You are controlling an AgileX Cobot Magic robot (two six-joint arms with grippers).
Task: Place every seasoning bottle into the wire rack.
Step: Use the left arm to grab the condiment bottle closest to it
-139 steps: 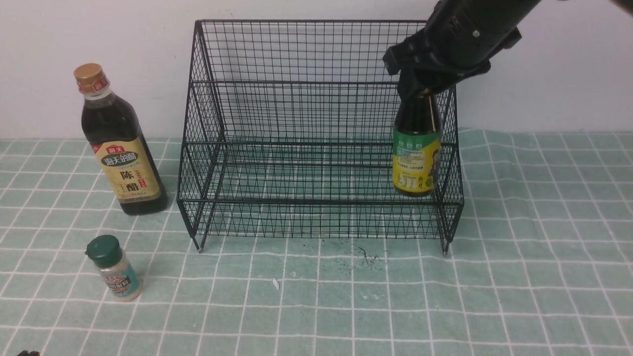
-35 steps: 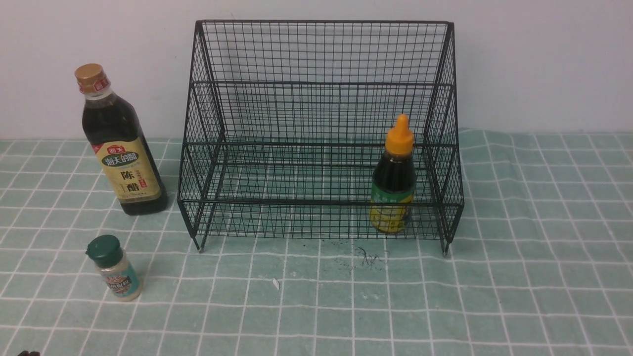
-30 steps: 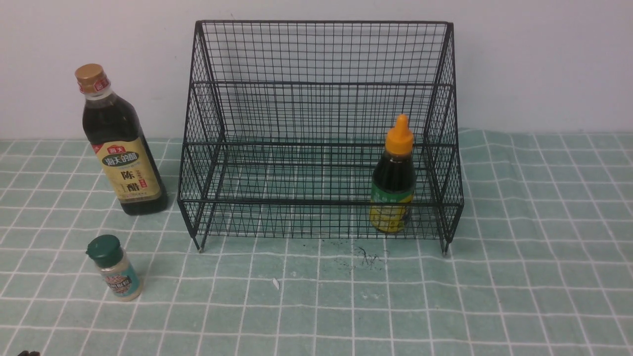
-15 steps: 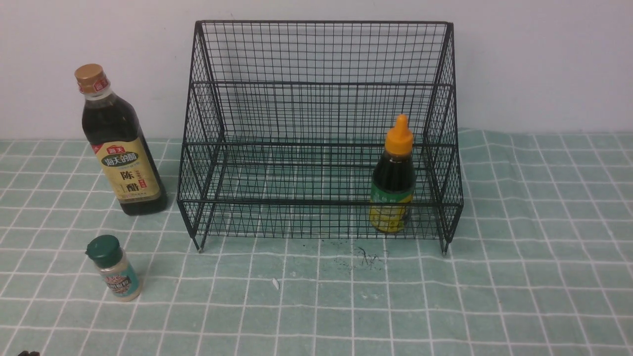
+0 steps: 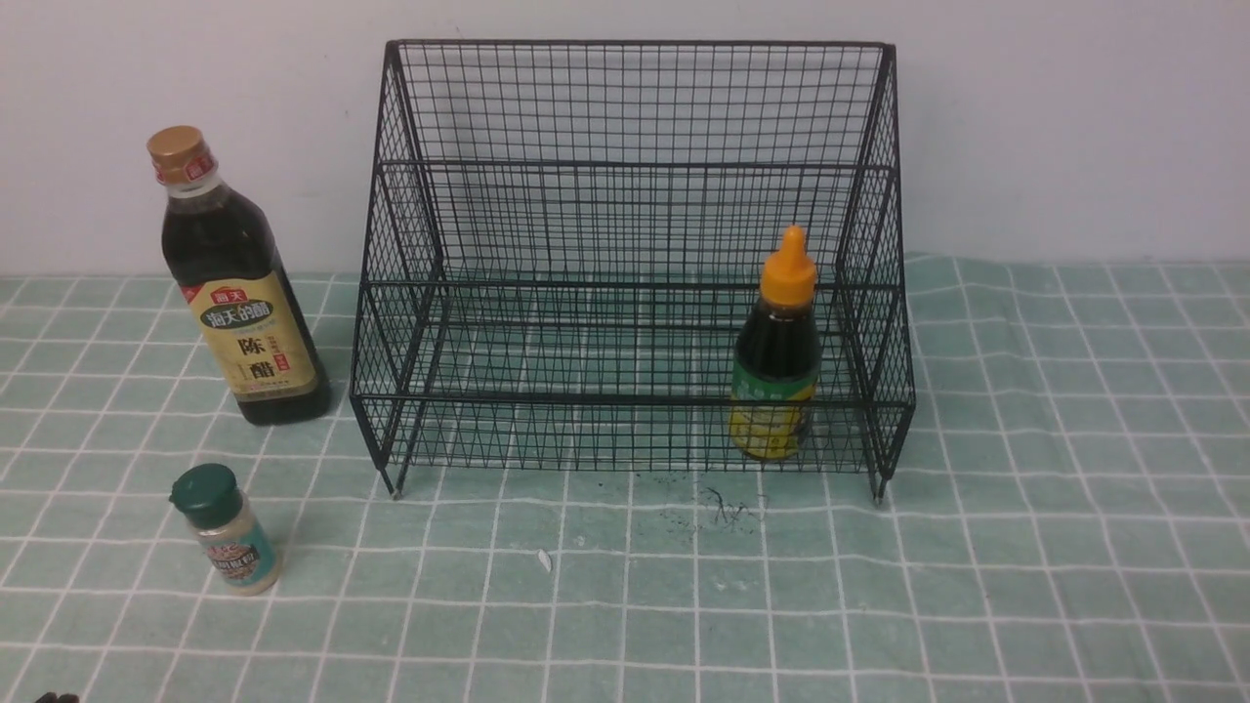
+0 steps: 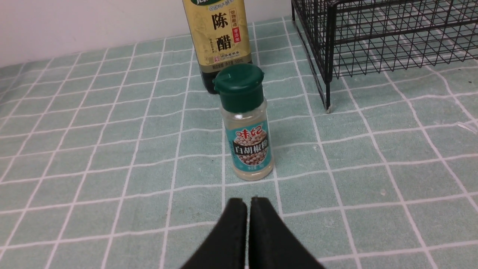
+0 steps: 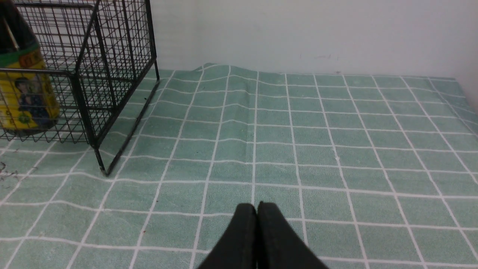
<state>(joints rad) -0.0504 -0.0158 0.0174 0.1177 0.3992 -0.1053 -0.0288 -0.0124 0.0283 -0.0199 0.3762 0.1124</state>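
The black wire rack [image 5: 635,166] stands at the back middle of the table. The dark bottle with the orange nozzle cap [image 5: 776,351] stands upright in the rack's lower tier at its right end; it also shows in the right wrist view [image 7: 22,97]. The tall vinegar bottle [image 5: 239,293] stands left of the rack. The small shaker jar with the green lid [image 5: 225,532] stands in front of it. My left gripper [image 6: 248,201] is shut and empty just short of the shaker jar [image 6: 246,123]. My right gripper [image 7: 257,206] is shut and empty over the cloth, right of the rack [image 7: 93,74].
A green checked cloth [image 5: 1025,547] covers the table, with a wrinkle near the rack's right side [image 7: 224,71]. Dark crumbs [image 5: 728,508] and a small white scrap [image 5: 544,559] lie in front of the rack. A white wall [image 5: 1074,117] stands behind.
The right arm set the orange-capped bottle down in the rack's lower tier, let go and left the front view. Nothing has moved in the last second.
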